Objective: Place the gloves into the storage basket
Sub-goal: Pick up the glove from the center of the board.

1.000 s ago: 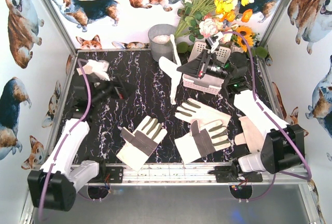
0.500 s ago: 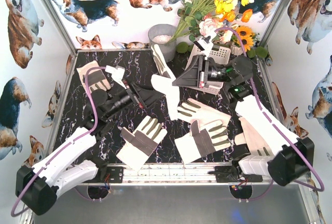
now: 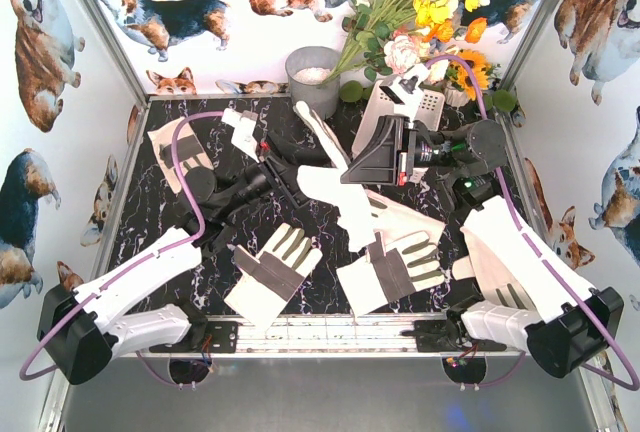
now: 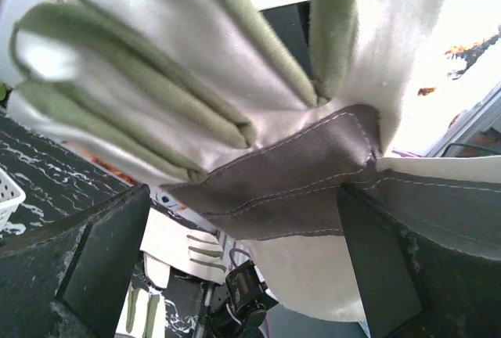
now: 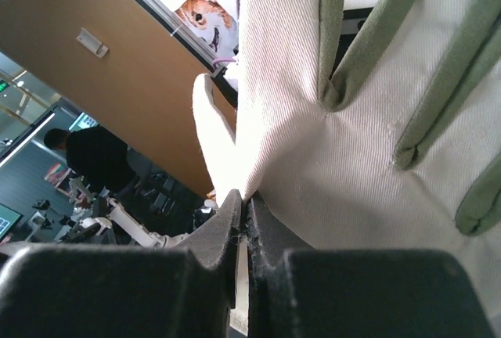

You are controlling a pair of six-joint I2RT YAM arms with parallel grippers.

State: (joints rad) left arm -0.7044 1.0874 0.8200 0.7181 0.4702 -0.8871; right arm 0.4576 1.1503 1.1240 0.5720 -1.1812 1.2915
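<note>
My right gripper is shut on the edge of a cream glove with dark panels and holds it above the table's middle. In the right wrist view the jaws pinch that glove by its rim. My left gripper stands open right beside it. The left wrist view shows the glove hanging between my wide-apart fingers. Other gloves lie flat at the front, front right, beside that one and far left. The storage basket stands behind my right arm, partly hidden.
A grey metal bucket stands at the back centre next to a bunch of artificial flowers. Corgi-print walls enclose the black marble table on three sides. Purple cables loop over both arms.
The left arm swung right from left of centre to the hanging glove, uncovering more of the glove that lies far left. The right gripper carried its glove toward the front.
</note>
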